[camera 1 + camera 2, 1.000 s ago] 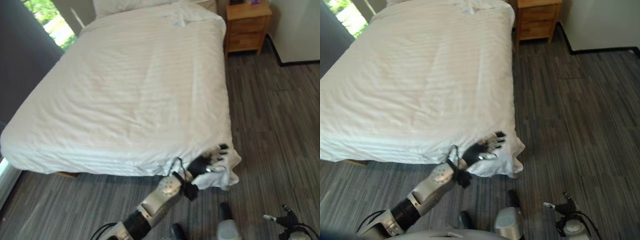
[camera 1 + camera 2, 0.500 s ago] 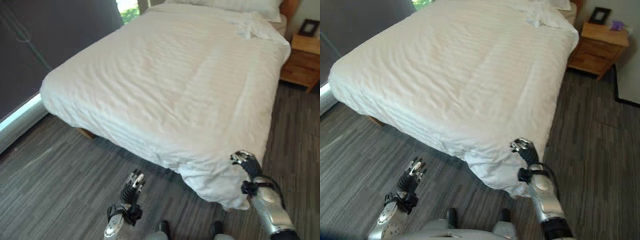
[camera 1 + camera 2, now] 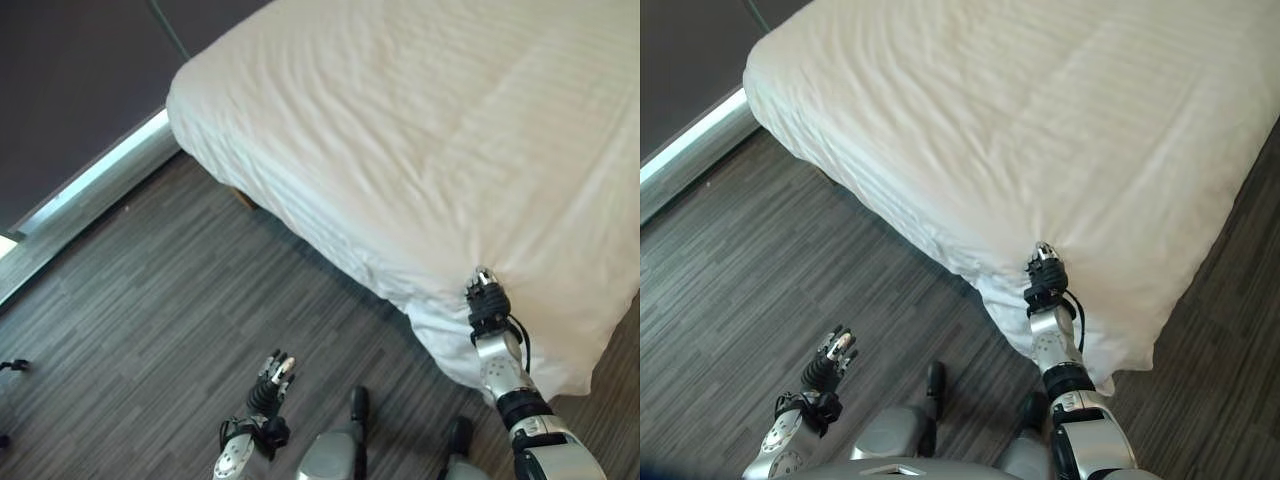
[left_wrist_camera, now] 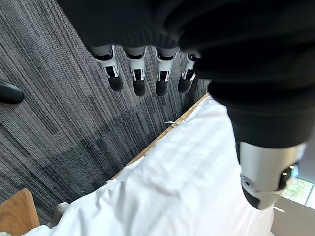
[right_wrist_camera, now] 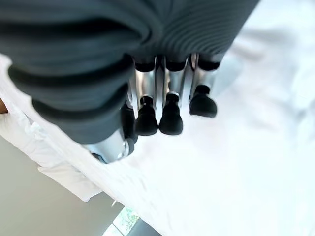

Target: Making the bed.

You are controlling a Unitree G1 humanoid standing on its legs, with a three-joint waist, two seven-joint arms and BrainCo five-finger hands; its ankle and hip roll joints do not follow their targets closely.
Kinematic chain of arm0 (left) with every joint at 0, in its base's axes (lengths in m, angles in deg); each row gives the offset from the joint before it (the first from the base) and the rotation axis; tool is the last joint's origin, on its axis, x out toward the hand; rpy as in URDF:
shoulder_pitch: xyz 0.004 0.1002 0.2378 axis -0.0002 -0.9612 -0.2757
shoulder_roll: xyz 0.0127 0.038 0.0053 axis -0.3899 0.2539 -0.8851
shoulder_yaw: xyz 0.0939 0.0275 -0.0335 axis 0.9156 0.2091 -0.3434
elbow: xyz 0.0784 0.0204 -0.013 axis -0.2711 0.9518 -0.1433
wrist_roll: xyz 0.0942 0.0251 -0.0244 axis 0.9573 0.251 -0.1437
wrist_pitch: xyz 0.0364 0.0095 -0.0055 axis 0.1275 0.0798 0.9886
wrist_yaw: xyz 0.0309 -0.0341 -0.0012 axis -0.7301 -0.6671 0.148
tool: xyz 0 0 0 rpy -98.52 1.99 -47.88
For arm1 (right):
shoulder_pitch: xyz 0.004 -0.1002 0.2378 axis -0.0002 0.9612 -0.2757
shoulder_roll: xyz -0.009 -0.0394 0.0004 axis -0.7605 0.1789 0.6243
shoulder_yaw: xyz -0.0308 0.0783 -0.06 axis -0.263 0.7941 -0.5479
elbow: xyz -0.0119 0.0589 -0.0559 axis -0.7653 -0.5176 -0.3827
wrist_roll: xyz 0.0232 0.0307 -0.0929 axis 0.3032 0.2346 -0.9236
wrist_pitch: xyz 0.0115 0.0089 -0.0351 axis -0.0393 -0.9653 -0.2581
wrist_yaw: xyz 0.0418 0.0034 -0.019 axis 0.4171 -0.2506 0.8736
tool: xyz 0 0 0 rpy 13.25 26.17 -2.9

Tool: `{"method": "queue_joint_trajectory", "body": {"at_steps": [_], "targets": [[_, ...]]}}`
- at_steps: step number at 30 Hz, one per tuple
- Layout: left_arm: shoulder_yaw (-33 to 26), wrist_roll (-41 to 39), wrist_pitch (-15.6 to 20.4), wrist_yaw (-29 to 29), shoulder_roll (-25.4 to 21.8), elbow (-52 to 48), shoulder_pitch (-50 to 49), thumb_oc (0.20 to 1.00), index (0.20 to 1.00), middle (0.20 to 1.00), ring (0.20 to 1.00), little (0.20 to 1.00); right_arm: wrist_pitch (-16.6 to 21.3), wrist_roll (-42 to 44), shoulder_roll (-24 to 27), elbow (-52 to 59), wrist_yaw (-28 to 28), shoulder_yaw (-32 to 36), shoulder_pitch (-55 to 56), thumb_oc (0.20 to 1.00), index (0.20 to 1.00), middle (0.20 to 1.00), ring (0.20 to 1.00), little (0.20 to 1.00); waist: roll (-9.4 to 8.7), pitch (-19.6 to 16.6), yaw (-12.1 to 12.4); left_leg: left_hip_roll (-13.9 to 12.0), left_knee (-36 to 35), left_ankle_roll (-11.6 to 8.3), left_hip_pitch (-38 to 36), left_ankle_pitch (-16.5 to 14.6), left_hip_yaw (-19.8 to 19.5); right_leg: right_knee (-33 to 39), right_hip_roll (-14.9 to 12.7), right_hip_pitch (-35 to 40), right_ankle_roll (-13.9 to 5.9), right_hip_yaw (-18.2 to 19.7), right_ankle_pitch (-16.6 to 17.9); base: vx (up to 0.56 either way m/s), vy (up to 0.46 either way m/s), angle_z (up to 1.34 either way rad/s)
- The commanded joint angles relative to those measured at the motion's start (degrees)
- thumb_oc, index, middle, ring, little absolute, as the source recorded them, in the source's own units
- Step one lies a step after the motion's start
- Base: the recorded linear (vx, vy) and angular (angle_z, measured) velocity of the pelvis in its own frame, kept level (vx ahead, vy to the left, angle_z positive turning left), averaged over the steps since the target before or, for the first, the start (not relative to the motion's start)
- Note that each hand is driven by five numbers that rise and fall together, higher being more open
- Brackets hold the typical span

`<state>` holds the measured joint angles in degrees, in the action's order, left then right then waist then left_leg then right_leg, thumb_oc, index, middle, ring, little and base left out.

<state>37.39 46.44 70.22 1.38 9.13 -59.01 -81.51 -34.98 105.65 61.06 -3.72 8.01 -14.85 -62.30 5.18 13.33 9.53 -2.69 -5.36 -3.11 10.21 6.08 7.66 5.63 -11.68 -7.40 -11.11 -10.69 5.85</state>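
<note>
At the near corner of the bed (image 3: 420,110), the robot's right hand (image 3: 487,300) is reaching up against the white duvet (image 3: 1040,120) where it is draping over the mattress edge. In the right wrist view its fingers (image 5: 170,110) are closed, w/ dark tips against the white cloth, pinching it. The duvet is lying spread across the whole bed, lightly wrinkled, its corner hanging down toward the dark wood-look floor (image 3: 150,300). The left hand (image 3: 268,380) is hovering low over the floor, well apart from the bed; in its wrist view the fingers (image 4: 140,73) are extending straight, holding nothing.
</note>
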Motion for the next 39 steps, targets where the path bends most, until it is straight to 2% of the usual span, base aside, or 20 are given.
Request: {"method": "queue_joint_trajectory", "body": {"at_steps": [1,5,7,8,11,13,15,17,18,19,20,21,23,26,28,31,36,37,38,39], "targets": [[-0.50,1.37,2.92,2.21,-2.31,-1.94,5.68,1.000,1.000,1.000,1.000,1.000,-2.78,-3.21,9.03,-9.61,-3.94,8.23,1.73,0.200,0.200,0.200,0.200,0.200,-1.64,5.35,0.06,-1.49,0.36,-3.53,1.91,-0.65,1.69,-0.63,-3.12,-0.75,-0.48,-2.29,-0.77,0.00,0.084,-0.05],[0.69,2.27,2.54,2.73,-2.94,-2.12,7.50,1.000,1.000,1.000,1.000,1.000,-3.54,-4.68,12.66,-12.90,-4.03,11.69,6.25,0.200,0.200,0.200,0.200,0.200,-2.65,5.00,-1.86,-0.53,0.36,-2.74,1.76,-1.24,2.45,-0.63,-4.05,-1.49,-1.22,-1.41,0.03,-0.01,0.081,-0.01],[1.50,4.38,1.94,2.80,-3.45,-1.13,8.92,1.000,1.000,1.000,1.000,1.000,-4.43,-6.96,14.30,-13.45,-3.86,13.44,10.12,0.200,0.200,0.200,0.200,0.200,-3.54,4.63,-3.88,0.13,0.36,-2.13,0.83,-2.47,3.15,-0.63,-4.71,-1.56,-1.76,-0.57,0.29,0.01,0.128,-0.20],[2.72,6.76,1.70,2.50,-4.15,-0.94,10.60,1.000,1.000,1.000,1.000,1.000,-4.33,-7.08,15.00,-12.72,-3.75,15.32,12.72,0.200,0.200,0.200,0.200,0.200,-4.32,4.43,-5.88,0.46,0.36,-1.47,-0.15,-3.35,3.96,-0.63,-5.03,-1.59,-2.05,0.26,0.88,-0.02,0.103,-0.16],[3.72,7.96,1.74,2.47,-4.47,-0.83,11.64,1.000,1.000,1.000,1.000,1.000,-4.16,-7.01,15.48,-12.17,-3.79,16.25,13.43,0.200,0.200,0.200,0.200,0.200,-4.70,4.75,-6.86,0.48,0.36,-0.99,-0.89,-3.53,5.07,-0.63,-5.00,-1.75,-2.13,0.39,2.00,-0.04,0.062,-0.21],[5.00,9.28,1.62,2.01,-5.69,-2.56,14.15,1.000,1.000,1.000,1.000,1.000,-3.66,-6.56,15.39,-10.83,-3.74,16.67,13.40,0.200,0.200,0.200,0.200,0.200,-4.85,6.28,-8.33,-2.10,0.36,-1.03,-3.80,-3.64,9.12,-5.29,-4.30,-1.87,-1.67,-4.83,1.59,-0.12,0.055,-0.67],[5.54,10.07,1.25,2.57,-6.21,-4.38,14.30,1.000,1.000,1.000,1.000,1.000,-3.43,-7.61,15.07,-9.25,-3.11,16.48,14.70,0.200,0.200,0.200,0.200,0.200,-5.01,6.47,-8.73,-4.51,0.36,-0.99,-6.71,-2.98,13.99,-12.23,-3.34,-0.26,0.17,-10.67,-3.11,-0.17,0.075,-1.12],[5.54,10.01,0.97,2.76,-6.18,-4.89,14.12,1.000,1.000,1.000,1.000,1.000,-3.50,-9.05,14.49,-8.31,-2.91,15.52,15.48,0.200,0.200,0.200,0.200,0.200,-5.25,6.35,-8.60,-5.08,0.40,-0.84,-7.52,-2.59,15.75,-15.50,-3.21,-0.07,0.79,-11.30,-4.69,-0.09,0.035,-1.24],[5.23,9.86,0.49,3.11,-5.88,-5.03,13.60,1.000,1.000,1.000,1.000,1.000,-4.21,-12.80,13.56,-6.70,-1.90,12.99,16.66,0.200,0.200,0.200,0.200,0.200,-5.44,5.13,-8.19,-6.05,0.68,-0.89,-8.64,-3.45,17.64,-19.54,-3.76,1.84,0.63,-13.08,-7.64,-0.05,-0.041,-1.47],[5.02,9.64,0.44,3.25,-5.79,-5.29,13.19,1.000,1.000,1.000,1.000,1.000,-4.11,-15.51,13.31,-5.05,-1.74,10.97,17.31,0.206,0.206,0.206,0.206,0.206,-5.84,4.32,-7.54,-6.48,0.79,-0.85,-8.66,-3.03,19.50,-19.86,-4.49,3.82,0.80,-14.72,-8.04,-0.06,-0.033,-1.51],[4.72,9.44,0.25,3.46,-5.75,-5.63,12.39,1.000,1.000,1.000,1.000,1.000,-4.49,-17.48,12.20,-2.70,-1.76,10.26,18.31,0.740,0.740,0.740,0.740,0.740,-6.23,3.58,-6.93,-6.60,0.81,-0.78,-9.01,-2.93,20.55,-19.60,-4.62,5.33,0.97,-15.24,-8.27,-0.08,-0.077,-1.16],[4.58,9.47,0.09,3.59,-5.94,-6.09,12.11,1.000,1.000,1.000,1.000,1.000,-4.27,-19.39,12.05,-1.36,-1.79,8.40,18.77,1.000,1.000,1.000,1.000,1.000,-6.65,2.72,-6.22,-6.61,0.84,-0.75,-9.04,-2.44,22.18,-18.58,-4.84,7.38,0.43,-16.16,-7.19,-0.07,-0.096,-1.35],[4.30,8.66,0.19,3.56,-5.60,-7.41,11.46,1.000,1.000,1.000,1.000,1.000,-4.35,-20.96,10.59,3.36,-1.17,5.89,19.43,1.000,1.000,1.000,1.000,1.000,-6.92,1.48,-5.27,-7.43,0.95,-0.98,-8.95,-1.33,25.28,-16.13,-4.63,10.49,-0.11,-17.65,-6.40,-0.12,-0.153,-1.53],[3.32,7.25,-0.20,3.79,-5.20,-10.31,9.74,1.000,1.000,1.000,1.000,1.000,-4.36,-23.88,7.91,12.63,-0.18,1.75,21.80,1.000,1.000,1.000,1.000,1.000,-5.42,0.18,-3.92,-11.44,1.27,-2.82,-10.48,1.22,32.28,-10.51,-4.48,13.81,-0.04,-22.21,-5.72,-0.12,-0.180,-1.31],[3.93,6.95,-0.31,4.24,-4.98,-10.88,9.57,1.000,1.000,1.000,1.000,1.000,-4.46,-28.20,7.23,16.07,0.32,-1.41,21.72,1.000,1.000,1.000,1.000,1.000,-4.40,0.07,-3.94,-13.15,1.54,-4.03,-10.92,2.94,34.12,-9.00,-3.95,13.94,0.61,-22.88,-5.74,-0.07,-0.252,-1.08],[4.31,6.07,-0.42,3.81,-3.63,-10.53,9.95,1.000,1.000,1.000,1.000,1.000,-4.46,-32.29,6.83,21.37,0.80,-4.67,23.77,1.000,1.000,1.000,1.000,1.000,-2.97,-0.10,-5.47,-16.24,2.64,-5.69,-12.74,5.27,36.13,-4.83,-0.88,15.32,1.91,-20.53,-7.86,-0.04,-0.313,-0.82],[4.12,3.88,0.45,2.49,-1.01,-10.21,9.99,1.000,1.000,1.000,1.000,1.000,-4.54,-37.11,8.21,25.71,1.40,-8.02,25.33,1.000,1.000,1.000,1.000,1.000,-1.04,0.89,-7.51,-19.90,6.40,-7.86,-14.42,5.92,35.70,-1.37,2.32,17.31,3.30,-16.99,-9.34,0.00,-0.194,-0.79],[4.29,2.97,0.79,2.06,-0.51,-10.44,10.27,1.000,1.000,1.000,1.000,1.000,-4.30,-37.60,8.53,26.68,1.31,-8.72,25.30,1.000,1.000,1.000,1.000,1.000,-0.62,1.71,-7.40,-20.53,8.81,-8.52,-13.86,6.65,32.86,-1.29,3.03,17.65,3.79,-15.46,-10.22,0.05,-0.130,-0.70],[4.23,1.47,1.27,1.37,0.01,-10.27,10.42,1.000,1.000,1.000,1.000,1.000,-4.52,-39.17,9.26,27.55,1.30,-10.00,25.15,1.000,1.000,1.000,1.000,1.000,-0.23,2.86,-6.77,-19.70,11.16,-8.45,-12.95,6.73,26.38,-1.46,3.65,17.93,4.42,-13.72,-11.01,0.08,-0.156,-1.06],[3.72,0.16,1.65,1.09,0.51,-10.46,10.21,1.000,1.000,1.000,1.000,1.000,-4.50,-40.98,10.00,27.85,1.07,-10.63,25.26,1.000,1.000,1.000,1.000,1.000,-0.21,3.26,-6.05,-17.36,12.09,-7.24,-12.15,4.76,19.93,-2.10,3.75,17.53,4.85,-12.07,-11.59,0.18,-0.322,-1.63]]}}
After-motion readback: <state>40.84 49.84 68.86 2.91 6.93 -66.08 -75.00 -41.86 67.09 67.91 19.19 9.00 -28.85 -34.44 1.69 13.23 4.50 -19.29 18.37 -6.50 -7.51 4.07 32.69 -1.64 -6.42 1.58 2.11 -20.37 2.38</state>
